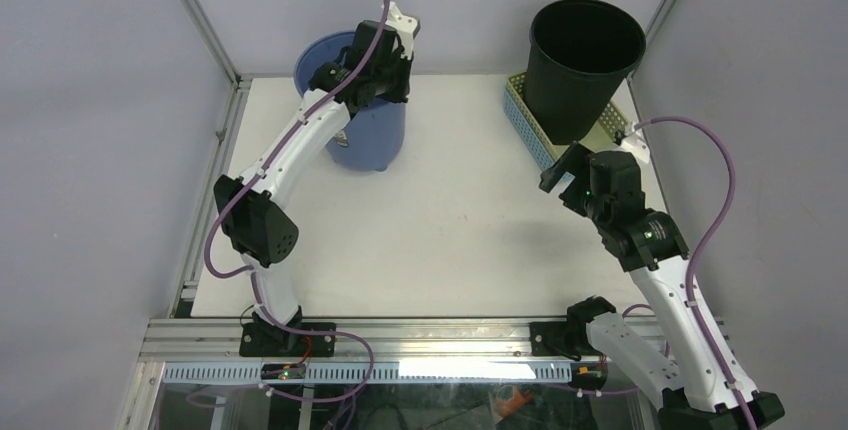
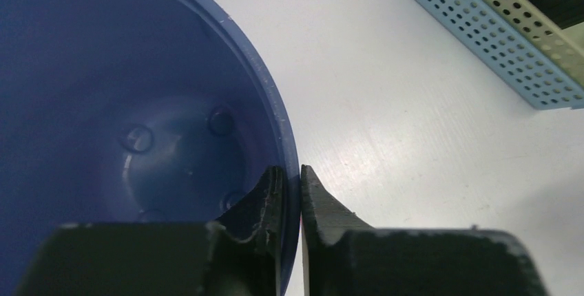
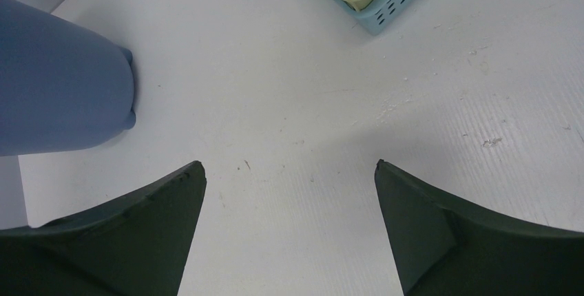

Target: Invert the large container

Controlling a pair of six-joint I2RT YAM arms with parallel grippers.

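The large container point(image 1: 375, 140) is a blue pot standing upright at the back left of the white table. My left gripper point(image 1: 378, 98) reaches over it from above. In the left wrist view the left gripper point(image 2: 292, 179) is shut on the blue container's point(image 2: 138, 103) rim, one finger inside the wall and one outside. My right gripper point(image 1: 553, 180) hovers at the right of the table, open. In the right wrist view the right gripper point(image 3: 289, 168) holds nothing, and the blue container point(image 3: 62, 82) shows far off at the left.
A black pot point(image 1: 585, 60) stands upright in a light blue perforated basket point(image 1: 525, 115) at the back right. The basket point(image 2: 496, 41) shows at the left wrist view's upper right. Grey walls and a metal frame enclose the table point(image 1: 450, 240).
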